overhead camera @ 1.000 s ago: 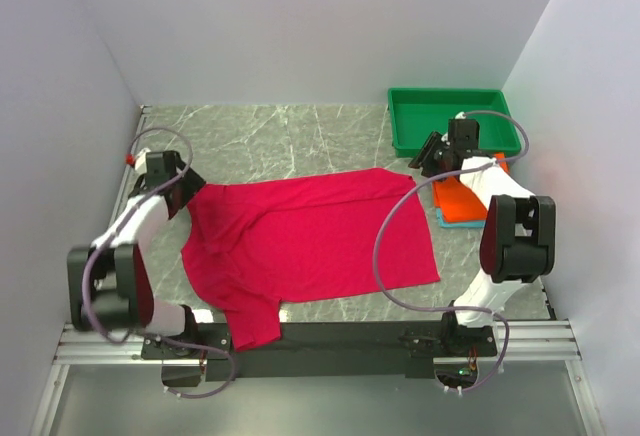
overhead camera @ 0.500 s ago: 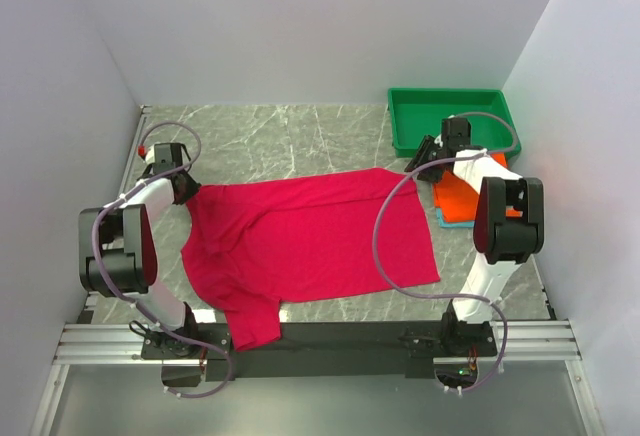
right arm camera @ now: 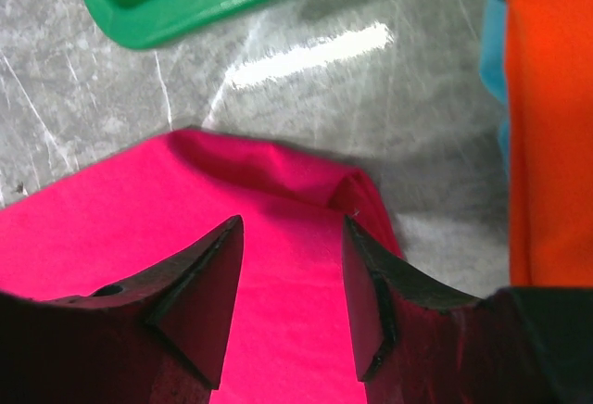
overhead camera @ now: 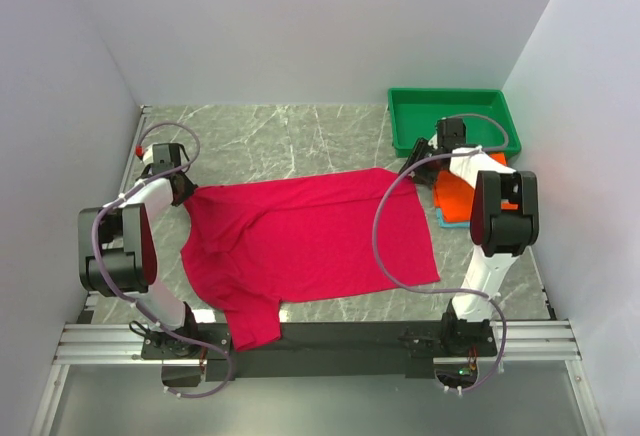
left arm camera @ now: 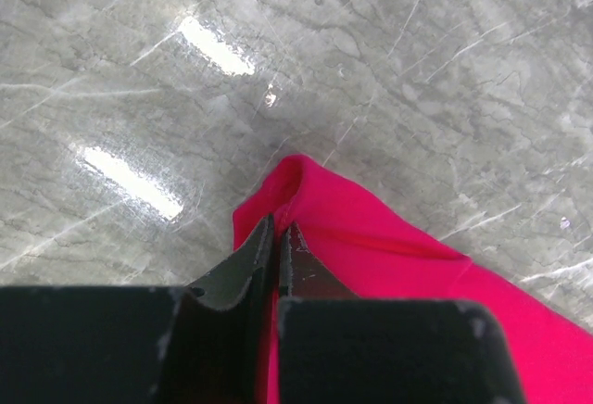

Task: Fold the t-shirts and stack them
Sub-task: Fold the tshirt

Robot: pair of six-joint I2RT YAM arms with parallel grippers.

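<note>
The crimson t-shirt (overhead camera: 310,236) is lying spread across the middle of the tabletop (overhead camera: 280,136). The left claw (left arm camera: 278,234) is pinching its far-left corner. The right claw (right arm camera: 292,233) is gaping over the far-right corner, likely preparing a paired fold.

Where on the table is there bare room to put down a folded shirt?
The widest bare marble lies between the back wall and the crimson-pink shirt, left of the green tray. A thin strip borders its near right hem. The right side is crowded: orange shirt, teal shirt and right gripper.
</note>
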